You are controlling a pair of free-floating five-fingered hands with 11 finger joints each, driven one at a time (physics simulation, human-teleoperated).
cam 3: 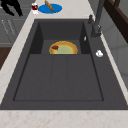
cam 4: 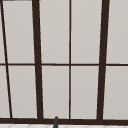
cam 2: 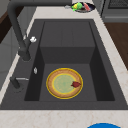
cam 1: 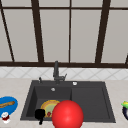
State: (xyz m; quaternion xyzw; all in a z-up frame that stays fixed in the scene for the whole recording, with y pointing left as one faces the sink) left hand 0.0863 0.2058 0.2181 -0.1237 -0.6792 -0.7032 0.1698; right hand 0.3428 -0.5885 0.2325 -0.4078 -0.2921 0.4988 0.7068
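My left hand [cam 1: 40, 114] hangs low in front of the sink's [cam 1: 107, 100] front left edge, fingers relaxed and pointing down, holding nothing. In the right side view the same hand [cam 3: 11, 7] floats off the counter's front, near a small red and white cup [cam 3: 34, 7]. A big red ball [cam 1: 67, 115] sits right of the hand, close to the camera, covering part of the basin. In the left basin lies a yellow-rimmed plate [cam 2: 64, 83] with a green centre and a small red piece [cam 2: 76, 84] on it.
A blue plate [cam 1: 7, 105] with a brown stick lies on the left counter beside the cup [cam 1: 5, 117]. A dark bowl [cam 2: 81, 6] with green and yellow items stands on the right counter. The dark tap [cam 1: 56, 72] rises behind the sink, under a window.
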